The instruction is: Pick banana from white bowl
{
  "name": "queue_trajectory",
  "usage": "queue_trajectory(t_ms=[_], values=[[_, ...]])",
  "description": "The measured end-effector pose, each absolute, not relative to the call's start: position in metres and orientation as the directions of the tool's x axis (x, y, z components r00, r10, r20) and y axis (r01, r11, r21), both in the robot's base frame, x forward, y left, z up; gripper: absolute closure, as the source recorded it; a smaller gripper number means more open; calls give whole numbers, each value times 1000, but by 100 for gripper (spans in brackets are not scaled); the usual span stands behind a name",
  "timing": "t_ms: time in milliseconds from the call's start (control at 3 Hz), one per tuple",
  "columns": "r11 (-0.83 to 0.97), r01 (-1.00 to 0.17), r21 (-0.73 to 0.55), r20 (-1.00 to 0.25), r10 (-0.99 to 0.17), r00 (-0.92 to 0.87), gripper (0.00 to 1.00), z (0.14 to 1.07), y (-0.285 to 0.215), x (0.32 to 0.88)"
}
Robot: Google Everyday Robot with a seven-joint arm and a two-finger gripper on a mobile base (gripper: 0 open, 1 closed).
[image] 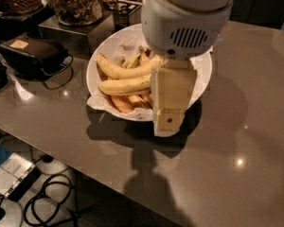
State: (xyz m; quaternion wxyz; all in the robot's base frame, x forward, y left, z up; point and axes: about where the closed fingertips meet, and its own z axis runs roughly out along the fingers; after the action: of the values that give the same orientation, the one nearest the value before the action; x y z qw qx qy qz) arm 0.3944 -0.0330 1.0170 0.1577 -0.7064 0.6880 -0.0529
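The white bowl [91, 65], lined with crumpled white paper, stands on the grey table. The curved pale-yellow banana [120, 71] lies in its left half. A straighter yellow banana [125, 85] lies just in front of it, above shorter orange-brown bananas [123, 103]. My gripper [166, 122] hangs from the white wrist [184, 22] over the bowl's right half and front rim. Its cream finger covers the right ends of both long bananas. The right part of the bowl's inside is hidden behind the arm.
A black box with a cable [31, 56] sits left of the bowl. Glass jars of snacks [75, 4] stand on a metal stand [73, 32] behind it. The table's front edge runs diagonally, with cables on the floor [47, 197] below.
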Motion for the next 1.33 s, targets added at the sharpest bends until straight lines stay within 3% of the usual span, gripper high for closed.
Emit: queue_trajectory(t_ms=[667, 1333], values=[[-1, -958, -288, -156, -987, 48, 0, 1018, -9, 400], [20, -987, -157, -157, -988, 5, 0, 976, 22, 441]])
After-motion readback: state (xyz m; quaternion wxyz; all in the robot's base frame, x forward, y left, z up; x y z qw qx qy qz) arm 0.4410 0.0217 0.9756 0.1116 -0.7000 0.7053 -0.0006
